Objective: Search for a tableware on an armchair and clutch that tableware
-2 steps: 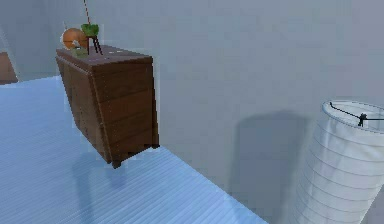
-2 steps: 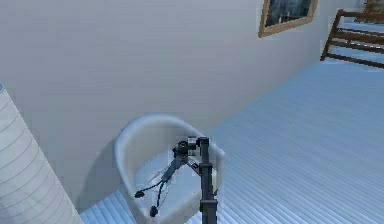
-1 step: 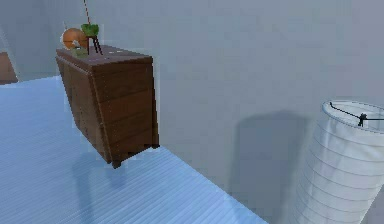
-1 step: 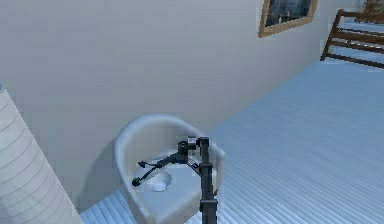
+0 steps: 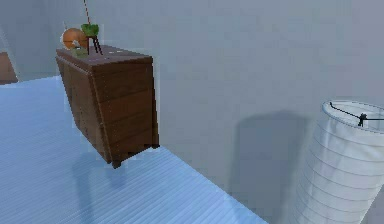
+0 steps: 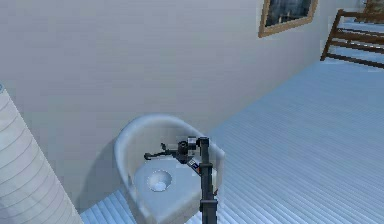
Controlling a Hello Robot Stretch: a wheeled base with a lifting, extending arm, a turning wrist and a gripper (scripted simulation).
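Note:
A white rounded armchair [image 6: 150, 140] stands against the wall in the arm side view. On its seat lies a small round white dish [image 6: 160, 181], perhaps a bowl or plate. The dark arm bar [image 6: 207, 190] rises from the bottom edge just right of the chair's seat. At its far end the gripper [image 6: 152, 156] points left, above the dish and in front of the chair's backrest. I cannot tell whether it holds anything.
A tall white ribbed cylinder [image 6: 25, 170] stands left of the armchair and shows again in the forward view [image 5: 345, 165]. A wooden dresser [image 5: 110, 100] carries an orange object [image 5: 73, 38] and a green plant [image 5: 93, 35]. A framed picture [image 6: 288, 14] hangs on the wall, with wooden furniture [image 6: 358, 35] beyond. Blue floor lies to the right.

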